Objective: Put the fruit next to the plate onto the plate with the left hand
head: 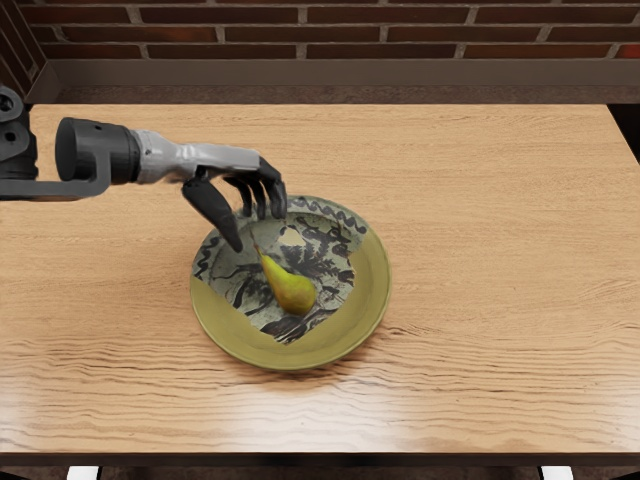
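Observation:
A yellow-green pear (287, 287) lies on its side in the patterned middle of the olive-rimmed plate (365, 290), stem end pointing up-left. My left hand (243, 204) comes in from the left edge and hovers over the plate's upper-left rim, just above and left of the pear. Its fingers (262, 196) are spread and hold nothing, and the thumb (217, 212) points down toward the plate. There is a small gap between the hand and the pear.
The plate sits near the centre of a wooden table (500, 200). A brick wall (330, 25) runs behind the table's far edge.

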